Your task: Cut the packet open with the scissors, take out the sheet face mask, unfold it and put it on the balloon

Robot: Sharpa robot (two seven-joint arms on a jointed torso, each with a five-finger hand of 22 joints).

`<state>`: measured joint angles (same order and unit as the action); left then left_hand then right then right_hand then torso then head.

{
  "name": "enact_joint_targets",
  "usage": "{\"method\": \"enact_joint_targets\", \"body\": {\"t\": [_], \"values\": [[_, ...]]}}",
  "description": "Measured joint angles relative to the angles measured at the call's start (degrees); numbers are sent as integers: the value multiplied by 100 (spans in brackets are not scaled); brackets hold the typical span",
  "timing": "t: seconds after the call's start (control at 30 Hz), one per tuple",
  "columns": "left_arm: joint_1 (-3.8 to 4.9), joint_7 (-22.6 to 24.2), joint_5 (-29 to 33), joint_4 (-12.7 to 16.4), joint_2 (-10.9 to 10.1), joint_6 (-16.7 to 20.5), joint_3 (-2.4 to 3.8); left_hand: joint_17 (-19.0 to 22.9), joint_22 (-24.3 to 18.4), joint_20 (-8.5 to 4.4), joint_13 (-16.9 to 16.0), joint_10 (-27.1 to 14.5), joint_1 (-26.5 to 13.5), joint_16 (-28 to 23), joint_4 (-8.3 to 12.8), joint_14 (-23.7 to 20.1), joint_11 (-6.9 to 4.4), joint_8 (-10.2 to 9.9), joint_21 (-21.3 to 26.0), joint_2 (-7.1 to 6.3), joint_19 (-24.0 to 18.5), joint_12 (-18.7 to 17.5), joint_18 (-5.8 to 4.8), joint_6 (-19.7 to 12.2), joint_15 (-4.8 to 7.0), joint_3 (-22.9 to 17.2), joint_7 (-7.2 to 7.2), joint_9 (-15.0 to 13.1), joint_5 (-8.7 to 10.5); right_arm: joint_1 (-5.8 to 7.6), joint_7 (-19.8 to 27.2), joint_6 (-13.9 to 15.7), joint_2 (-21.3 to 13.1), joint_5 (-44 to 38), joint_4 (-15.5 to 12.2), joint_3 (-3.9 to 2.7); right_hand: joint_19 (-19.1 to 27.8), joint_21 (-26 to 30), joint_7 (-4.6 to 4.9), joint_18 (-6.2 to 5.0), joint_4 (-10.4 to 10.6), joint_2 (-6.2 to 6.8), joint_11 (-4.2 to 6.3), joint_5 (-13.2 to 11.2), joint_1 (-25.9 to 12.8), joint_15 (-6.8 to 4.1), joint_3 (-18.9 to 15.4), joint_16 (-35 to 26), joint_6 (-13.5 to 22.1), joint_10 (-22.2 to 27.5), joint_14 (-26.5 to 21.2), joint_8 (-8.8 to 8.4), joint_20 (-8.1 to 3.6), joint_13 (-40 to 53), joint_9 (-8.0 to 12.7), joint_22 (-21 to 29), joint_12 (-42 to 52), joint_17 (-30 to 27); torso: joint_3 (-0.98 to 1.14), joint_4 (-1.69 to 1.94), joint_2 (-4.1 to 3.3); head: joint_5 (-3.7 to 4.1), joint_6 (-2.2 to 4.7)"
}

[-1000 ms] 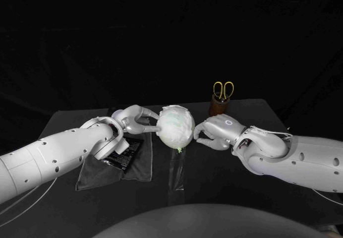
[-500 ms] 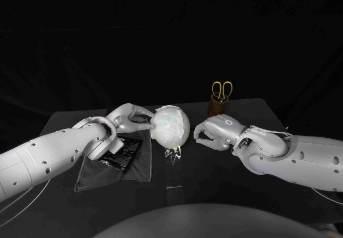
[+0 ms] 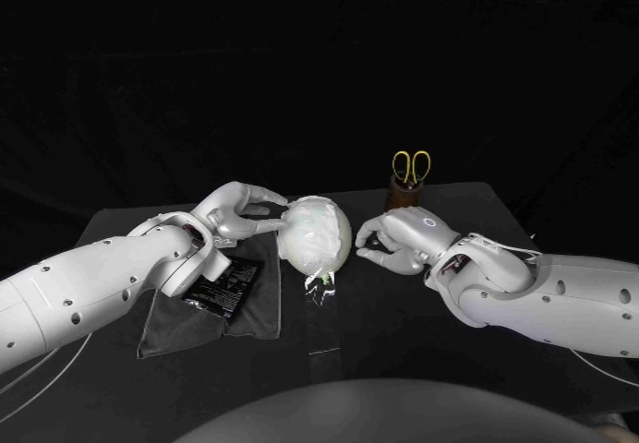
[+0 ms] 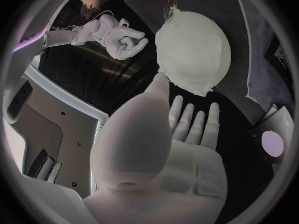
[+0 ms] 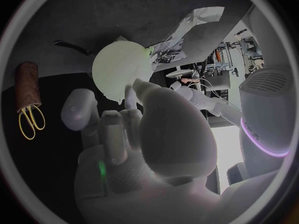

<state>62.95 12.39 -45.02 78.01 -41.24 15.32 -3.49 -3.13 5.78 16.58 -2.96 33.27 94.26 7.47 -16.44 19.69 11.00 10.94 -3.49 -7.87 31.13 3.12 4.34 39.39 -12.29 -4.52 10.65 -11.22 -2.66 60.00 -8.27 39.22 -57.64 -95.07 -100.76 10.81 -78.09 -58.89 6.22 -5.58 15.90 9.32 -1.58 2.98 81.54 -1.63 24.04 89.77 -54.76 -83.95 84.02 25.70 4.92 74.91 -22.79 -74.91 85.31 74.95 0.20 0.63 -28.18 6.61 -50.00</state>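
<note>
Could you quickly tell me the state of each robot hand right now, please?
Left robot hand: open, thumb at the balloon.
Right robot hand: closed, fingers curled, holding nothing.

The balloon (image 5: 121, 67), draped in the white mask (image 3: 317, 235), stands between the left hand (image 3: 240, 214) and right hand (image 3: 393, 242). The black packet (image 3: 223, 284) lies flat on the near side of the left hand. Yellow-handled scissors (image 3: 413, 166) stand upright beyond the right hand.

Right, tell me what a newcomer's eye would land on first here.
The pale balloon at mid-table, seemingly draped in the sheet mask, stands out, with the left hand close on one side and the right hand on the other. Next come the yellow-handled scissors, upright in a brown holder at the table's far edge, and the black packet on a dark cloth by the left arm.
</note>
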Motion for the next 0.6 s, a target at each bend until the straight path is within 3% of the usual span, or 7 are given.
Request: {"method": "enact_joint_targets", "body": {"t": [0.17, 0.3, 0.43, 0.6], "values": [[3, 47, -61, -29, 113, 34, 1, 0, -15, 14, 2, -24, 7, -48, -2, -10, 16, -19, 0, -27, -14, 0, 0, -25, -10, 2, -1, 2, 0, 7, -102, 418, 113, 185, -52, -13, -9, 0, 0, 1, 0, 22, 0, 0, -22, 0, 0, -2, 0, 0, 0, 0, -9, 2, 17, -1, 0, 0, 3, 0, -1, -16, 0], [3, 51, -180, -119, 214, 44, -7, 14, -45, 19, 12, -163, -28, -105, -24, -103, -39, -54, 0, -134, -108, -26, 0, -122, -23, 95, -13, 25, 0, 30, -166, 672, 206, 279, -44, -25, -9, 48, 0, 1, 0, 22, 0, 0, -22, 0, 0, -3, 0, 0, 0, 0, -9, 3, 38, -3, 0, 0, 3, 3, 0, -18, 0], [-10, 35, -309, -237, 326, 45, -21, 32, -108, 21, 19, -276, -18, -178, -32, -220, -96, -89, 44, -180, -374, -29, 0, -206, -33, 190, -39, 47, 0, 81, -223, 850, 323, 320, 9, -41, -9, 88, 15, 3, 0, 22, 1, 0, -22, 0, 0, -17, 16, 1, 0, -23, -9, 4, 52, -4, 0, 0, 0, 5, -2, -10, 0], [-38, 1, -447, -366, 476, 44, -36, 39, -117, 14, 19, -327, -47, -178, -40, -261, -107, -89, 44, -210, -404, -29, 0, -248, -30, 246, -40, 53, 0, 121, -300, 952, 520, 325, 163, -49, -7, 176, 49, 32, 0, 78, -49, 0, -78, 35, 0, 3, 72, -7, -6, -80, -7, 4, 93, -4, 0, -1, -8, 7, -7, 1, 0]]}}
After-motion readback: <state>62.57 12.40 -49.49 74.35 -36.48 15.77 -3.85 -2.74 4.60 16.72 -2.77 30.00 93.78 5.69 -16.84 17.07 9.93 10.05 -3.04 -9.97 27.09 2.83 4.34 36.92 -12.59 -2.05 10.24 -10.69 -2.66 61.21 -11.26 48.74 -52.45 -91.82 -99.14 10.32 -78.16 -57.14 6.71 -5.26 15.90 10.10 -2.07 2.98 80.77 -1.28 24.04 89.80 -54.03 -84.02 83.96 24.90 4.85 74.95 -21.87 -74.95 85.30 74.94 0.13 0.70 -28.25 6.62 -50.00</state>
